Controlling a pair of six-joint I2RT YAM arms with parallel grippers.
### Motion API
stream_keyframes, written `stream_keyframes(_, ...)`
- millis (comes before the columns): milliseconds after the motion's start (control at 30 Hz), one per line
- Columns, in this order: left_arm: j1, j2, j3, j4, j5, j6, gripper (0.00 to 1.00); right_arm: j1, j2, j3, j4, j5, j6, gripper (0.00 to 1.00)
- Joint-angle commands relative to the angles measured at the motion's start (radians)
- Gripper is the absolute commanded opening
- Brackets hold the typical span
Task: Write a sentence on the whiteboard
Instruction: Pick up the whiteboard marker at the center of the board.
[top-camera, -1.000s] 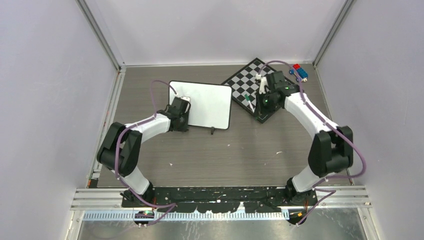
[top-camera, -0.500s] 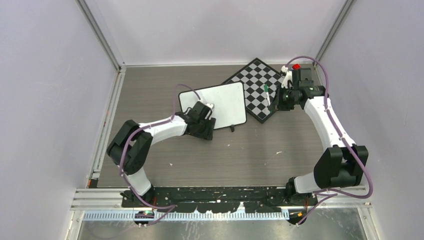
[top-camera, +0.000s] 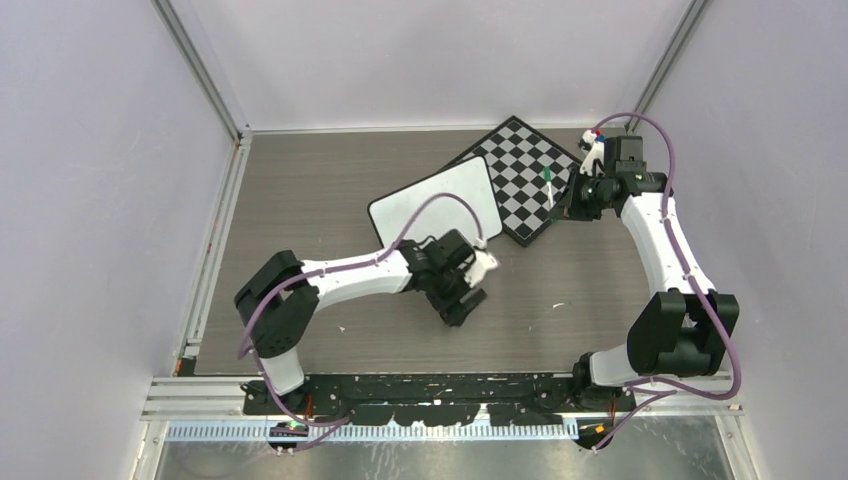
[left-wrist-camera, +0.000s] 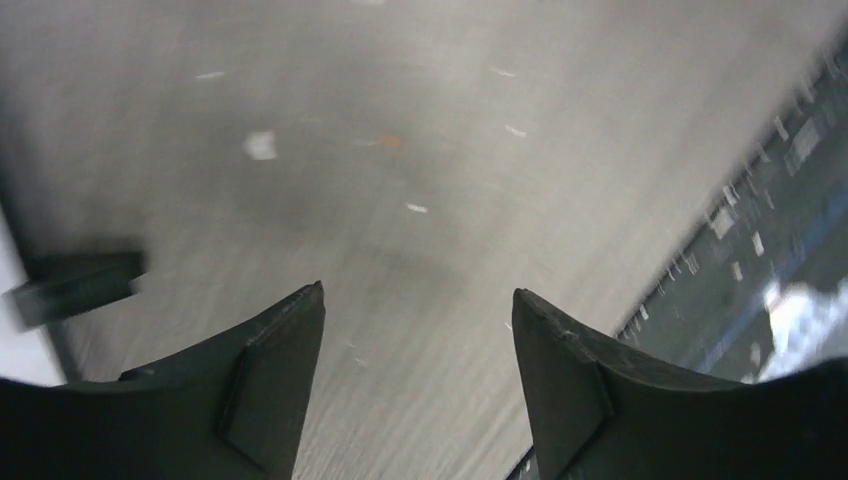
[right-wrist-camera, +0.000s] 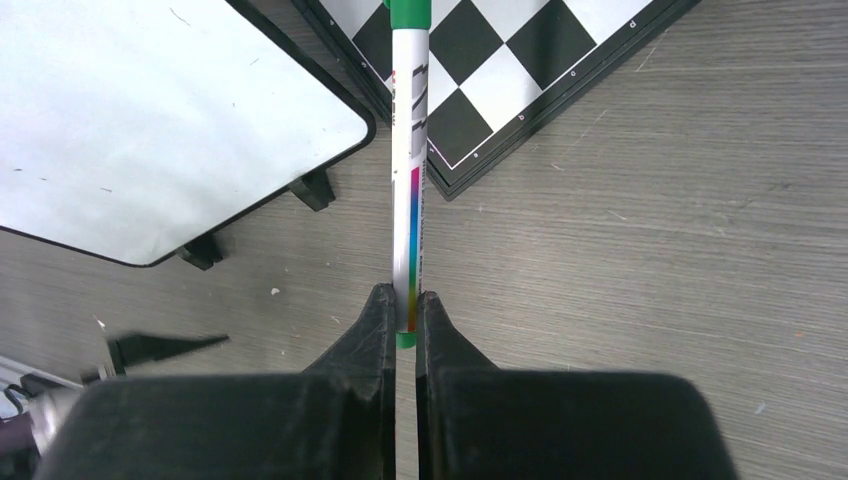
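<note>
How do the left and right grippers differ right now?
The left gripper stands open and empty; the right gripper is shut on the white marker with green ends. The left gripper hangs over bare table beside the whiteboard; the right gripper is by the chessboard. Neither touches the whiteboard, which shows no writing.

whiteboard (right-wrist-camera: 150, 120) | white, rounded corners, dark edge, black feet | askew, just beside chessboard (right-wrist-camera: 500, 60)
</note>
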Motion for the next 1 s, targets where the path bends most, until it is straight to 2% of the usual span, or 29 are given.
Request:
stream_keyframes(0,-0.058,-0.068,0.094,-0.248,0.104,0.396,0.73,-0.008,-0.053,0.011,0.035,-0.041,-0.002,0.00)
stream_keyframes(33,-0.054,-0.066,0.109,-0.289,0.112,0.476,0.74,-0.009,-0.058,0.003,0.047,-0.043,-0.002,0.00)
stream_keyframes(100,-0.041,-0.067,0.131,-0.363,0.133,0.726,0.74,-0.011,-0.063,-0.005,0.058,-0.053,-0.002,0.00)
stream_keyframes(267,-0.023,-0.043,0.158,-0.410,0.000,1.192,0.68,-0.021,-0.069,-0.007,0.057,-0.083,0.006,0.00)
stream_keyframes(367,0.030,-0.024,0.189,-0.417,0.053,1.375,0.65,-0.034,-0.076,-0.013,0.057,-0.092,0.007,0.00)
stream_keyframes(500,0.100,0.064,0.313,-0.481,0.126,1.493,0.60,-0.044,-0.087,-0.026,0.057,-0.092,0.008,0.00)
stream_keyframes(633,0.123,0.111,0.317,-0.462,0.113,1.607,0.59,-0.051,-0.095,-0.025,0.053,-0.091,0.004,0.00)
stream_keyframes(900,0.124,0.208,0.356,-0.459,0.108,1.656,0.56,-0.059,-0.093,-0.027,0.053,-0.103,0.006,0.00)
stream_keyframes(967,0.124,0.225,0.354,-0.454,0.096,1.663,0.53,-0.063,-0.092,-0.028,0.051,-0.109,0.003,0.00)
